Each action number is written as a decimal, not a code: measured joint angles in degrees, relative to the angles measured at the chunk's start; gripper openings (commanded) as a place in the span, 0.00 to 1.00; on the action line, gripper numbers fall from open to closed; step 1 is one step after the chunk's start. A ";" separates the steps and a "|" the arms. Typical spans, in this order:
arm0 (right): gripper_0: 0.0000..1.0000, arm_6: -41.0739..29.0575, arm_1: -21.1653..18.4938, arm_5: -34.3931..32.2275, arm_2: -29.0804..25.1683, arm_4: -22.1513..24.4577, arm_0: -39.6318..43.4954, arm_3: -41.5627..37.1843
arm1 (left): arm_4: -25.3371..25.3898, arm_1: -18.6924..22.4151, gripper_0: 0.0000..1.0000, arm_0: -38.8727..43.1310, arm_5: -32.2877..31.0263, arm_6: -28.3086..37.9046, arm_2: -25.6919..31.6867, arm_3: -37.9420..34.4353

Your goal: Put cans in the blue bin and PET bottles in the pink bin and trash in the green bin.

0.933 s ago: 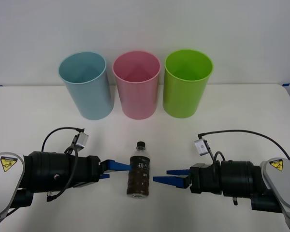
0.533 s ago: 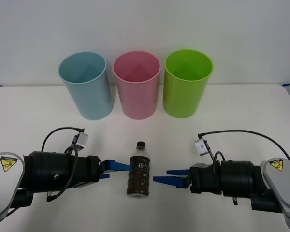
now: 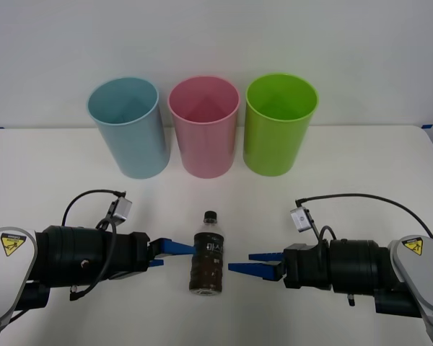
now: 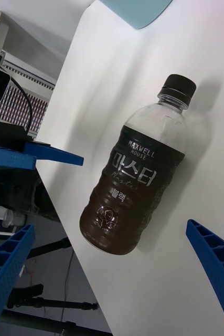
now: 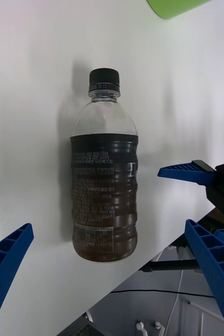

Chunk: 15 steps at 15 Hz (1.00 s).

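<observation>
Front view puts the PET bottle [image 3: 208, 254] on its side at lower centre of the white worktop [image 3: 50, 158], cap towards the bins, dark drink filling most of it. Across the upper middle stand three bins in a row: the blue bin [image 3: 128, 127] leftmost, the pink bin [image 3: 204, 126] in the middle, the green bin [image 3: 279, 123] rightmost, all close side by side. The left pincer [image 3: 172, 253] reaches in from the lower left, the right pincer [image 3: 254, 265] from the lower right, the bottle between them. Both pincers are spread wide and hold nothing. The left fingertip looks just at the bottle's side, though I cannot say whether it touches.
</observation>
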 measured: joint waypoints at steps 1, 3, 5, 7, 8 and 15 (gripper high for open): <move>1.00 0.00 0.00 0.00 0.00 0.00 0.00 0.00 | 0.00 0.00 1.00 0.00 0.00 0.00 0.00 0.00; 1.00 0.00 0.00 0.00 0.00 0.00 0.00 0.00 | 0.00 0.00 1.00 0.00 0.00 0.00 0.00 0.00; 1.00 0.00 0.00 0.00 0.00 0.00 0.00 0.00 | 0.00 0.00 1.00 0.00 0.00 0.00 0.00 0.00; 1.00 0.00 0.00 0.00 0.00 0.00 0.00 0.00 | 0.00 0.00 1.00 0.00 0.00 0.00 0.00 0.00; 1.00 0.00 0.00 0.00 0.00 0.00 0.00 0.00 | 0.00 0.00 1.00 0.00 0.00 0.00 0.00 0.00; 1.00 0.00 0.00 0.00 0.00 0.00 0.00 0.00 | 0.00 0.00 1.00 0.00 0.00 0.00 0.00 0.00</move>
